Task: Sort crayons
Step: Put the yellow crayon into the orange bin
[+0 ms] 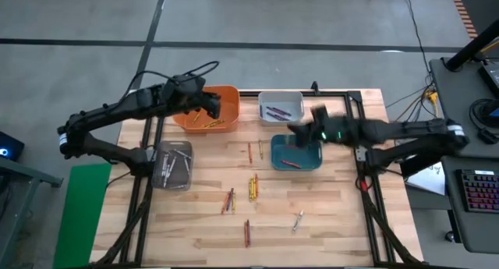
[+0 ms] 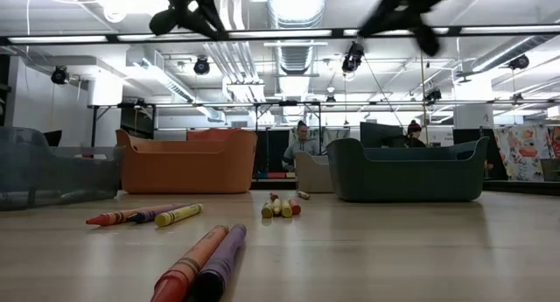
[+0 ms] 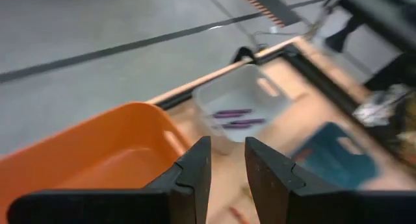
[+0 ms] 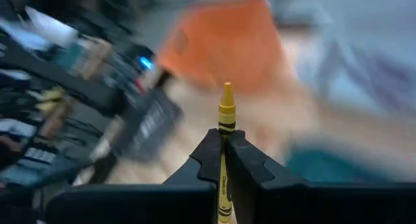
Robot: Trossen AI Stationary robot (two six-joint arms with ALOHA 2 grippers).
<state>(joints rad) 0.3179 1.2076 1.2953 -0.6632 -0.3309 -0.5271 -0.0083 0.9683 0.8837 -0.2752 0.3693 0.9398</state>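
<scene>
While the right gripper (image 4: 224,149) pinches a slim yellow wax crayon (image 4: 226,110) between its closed fingers, the stick's long axis runs straight out past the fingertips, tip forward. It hangs over the teal plastic bin (image 1: 274,148), with the round-cornered orange plastic bin (image 1: 226,93) farther off across the wooden bench (image 1: 327,203). There the left gripper (image 3: 227,162) hovers, partly spread and empty.

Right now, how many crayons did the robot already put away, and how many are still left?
Some are sorted: purple crayons lie in the white bin, yellow and orange ones in the orange bin, a red one in the teal bin. The right gripper is shut on a yellow crayon above the teal bin. About ten crayons still lie on the table.
</scene>
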